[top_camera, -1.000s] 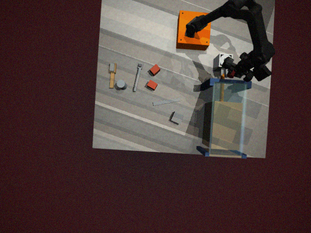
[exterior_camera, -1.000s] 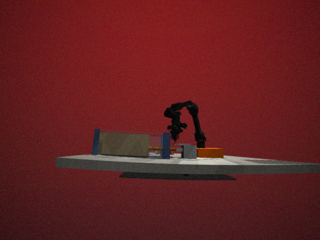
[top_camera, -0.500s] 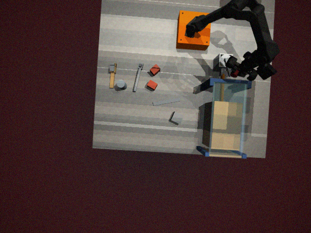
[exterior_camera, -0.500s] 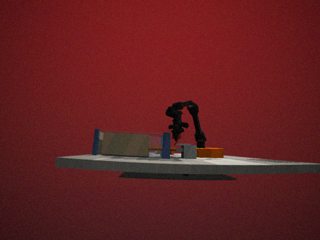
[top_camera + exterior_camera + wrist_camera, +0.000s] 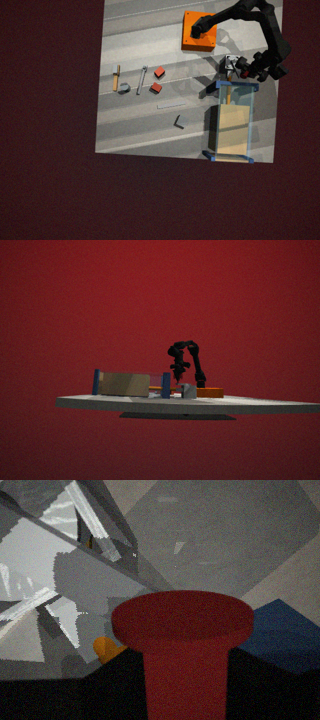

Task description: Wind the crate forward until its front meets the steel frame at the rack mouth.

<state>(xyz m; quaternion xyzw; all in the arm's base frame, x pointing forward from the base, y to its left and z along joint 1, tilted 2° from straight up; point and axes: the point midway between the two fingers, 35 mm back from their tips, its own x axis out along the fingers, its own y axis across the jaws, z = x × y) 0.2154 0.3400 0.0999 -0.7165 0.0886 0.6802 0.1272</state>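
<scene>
The tan crate [image 5: 232, 140] [image 5: 126, 384] sits flat inside the clear-panelled cubby, its front well short of the blue steel frame [image 5: 236, 83] [image 5: 167, 385] at the mouth. An orange strap [image 5: 228, 95] [image 5: 155, 388] runs from the crate through the frame to the grey winch [image 5: 226, 63] [image 5: 189, 392]. The winch handle's arm [image 5: 85, 575] lies over the winch top; its key end is not visible. My gripper [image 5: 244, 74] [image 5: 176, 645] is shut on the handle's red knob [image 5: 185, 615], on the winch's right side in the top view, near the frame.
The orange base block [image 5: 199, 31] [image 5: 209, 392] stands beyond the winch. To the left lie a wooden-handled tool [image 5: 115, 82], a grey cylinder [image 5: 125, 87], a long grey tool [image 5: 141, 81], two red blocks [image 5: 159, 71] [image 5: 156, 87], a thin strip [image 5: 171, 106] and a small angled piece [image 5: 178, 125].
</scene>
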